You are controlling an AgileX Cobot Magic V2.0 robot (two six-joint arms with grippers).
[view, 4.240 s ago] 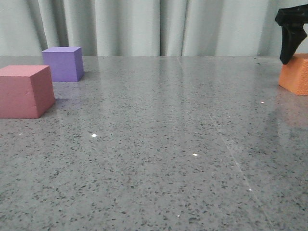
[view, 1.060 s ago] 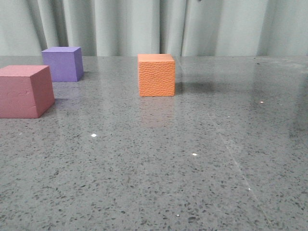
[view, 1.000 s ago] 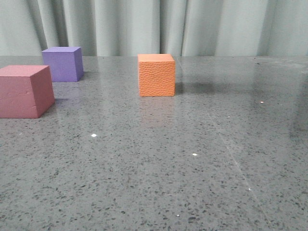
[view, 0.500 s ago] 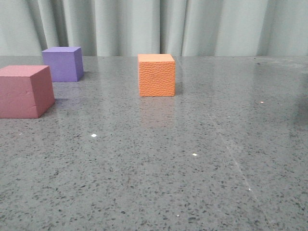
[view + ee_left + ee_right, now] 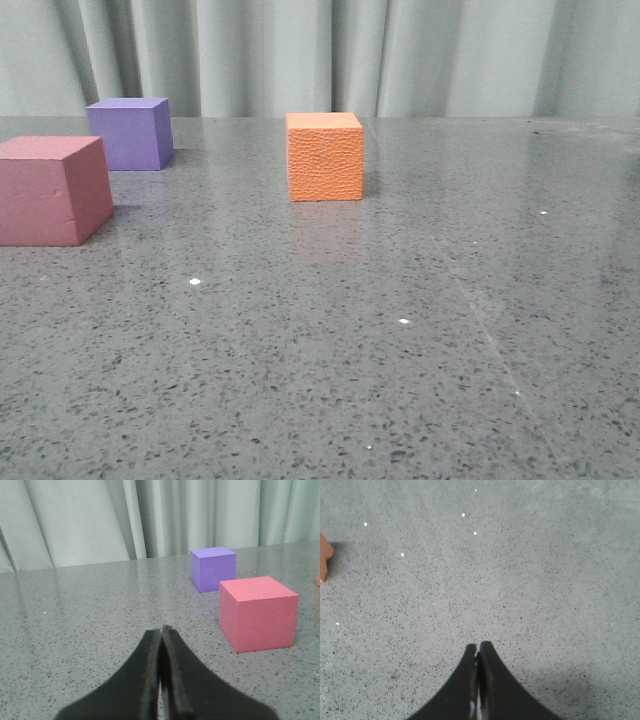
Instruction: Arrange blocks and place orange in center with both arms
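Moved from the far right edge, the orange cube (image 5: 325,156) now stands right of the pink cube (image 5: 257,613), which sits nearest the left gripper (image 5: 160,632), both grippers pressed together, empty.

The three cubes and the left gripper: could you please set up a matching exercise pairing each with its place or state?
Column one:
1. orange cube
2. purple cube
3. pink cube
4. left gripper

Column two:
A. nearest the front view's camera, at the left edge
B. shut, holding nothing
C. alone mid-table
D. far left, near the curtain

Pairs: 1-C, 2-D, 3-A, 4-B
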